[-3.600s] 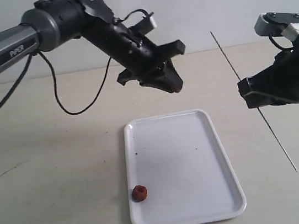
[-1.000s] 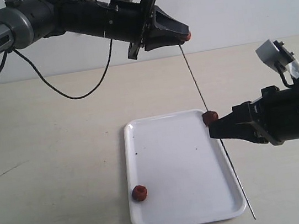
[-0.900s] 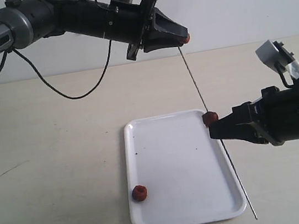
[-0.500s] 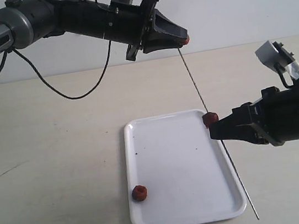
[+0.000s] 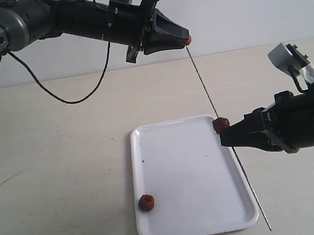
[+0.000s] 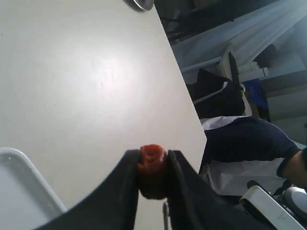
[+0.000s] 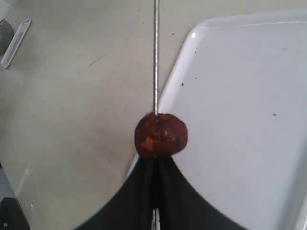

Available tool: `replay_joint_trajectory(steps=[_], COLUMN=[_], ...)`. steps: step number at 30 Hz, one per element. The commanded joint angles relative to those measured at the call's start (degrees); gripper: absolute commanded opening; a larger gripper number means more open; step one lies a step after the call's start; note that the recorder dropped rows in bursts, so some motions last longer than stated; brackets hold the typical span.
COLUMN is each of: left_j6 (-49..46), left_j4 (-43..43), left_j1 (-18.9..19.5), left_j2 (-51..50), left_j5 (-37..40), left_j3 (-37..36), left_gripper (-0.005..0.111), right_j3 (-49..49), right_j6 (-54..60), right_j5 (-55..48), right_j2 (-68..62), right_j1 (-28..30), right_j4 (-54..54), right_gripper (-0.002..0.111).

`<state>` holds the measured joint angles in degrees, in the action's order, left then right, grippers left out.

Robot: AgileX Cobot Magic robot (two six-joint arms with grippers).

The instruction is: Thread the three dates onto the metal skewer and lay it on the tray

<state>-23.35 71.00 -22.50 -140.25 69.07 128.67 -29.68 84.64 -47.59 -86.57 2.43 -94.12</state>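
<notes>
The left pincer (image 5: pixel 184 39), black and raised high over the pale surface (image 5: pixel 58 166), stays clenched on a small, wrinkled, reddish-brown dried fruit, the second date (image 6: pixel 152 160), which meets the upper tip of the thin, straight, grey metal skewer (image 5: pixel 202 85). Whether the tip has pierced the fruit cannot be told.

A few seconds earlier the rod was bare and held off to the right. It now slants across the right edge of the flat, glossy white rectangular tray (image 5: pixel 179 149) and carries the first date (image 5: pixel 221 123). Over the last second the left pincer has drifted slightly leftward, while the rod's tip and the first date have kept their places.

The right pincer (image 5: pixel 225 135) is closed tight on the metal skewer, with the first date touching its tips on the side toward the left pincer. The rod's lower end reaches past the tray's near right corner.

The third date (image 5: pixel 147 202) lies loose on the tray near its front left corner, well apart from both pincers. By this showing, one fruit is threaded, one is at the point, and one is yet to be picked up.
</notes>
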Motion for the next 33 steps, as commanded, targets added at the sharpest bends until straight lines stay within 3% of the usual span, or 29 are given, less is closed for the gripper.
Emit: replay_joint_trajectory(steps=[1,33], left_j6=[-0.28,-0.39], left_j4=[0.3,1.04], left_j1=[0.24,-1.49], left_j2=[0.78,0.78], left_j5=[-0.44,-0.22], left_j3=[-0.09,-0.09], left_gripper=[0.021,0.021], right_j3=[0.13,0.13], right_j6=[0.77,1.8], right_j5=[-0.52,0.64], right_j2=[0.46,0.46], right_j1=[0.23,0.23], right_j4=[0.22,-1.95], right_gripper=[0.0,0.0])
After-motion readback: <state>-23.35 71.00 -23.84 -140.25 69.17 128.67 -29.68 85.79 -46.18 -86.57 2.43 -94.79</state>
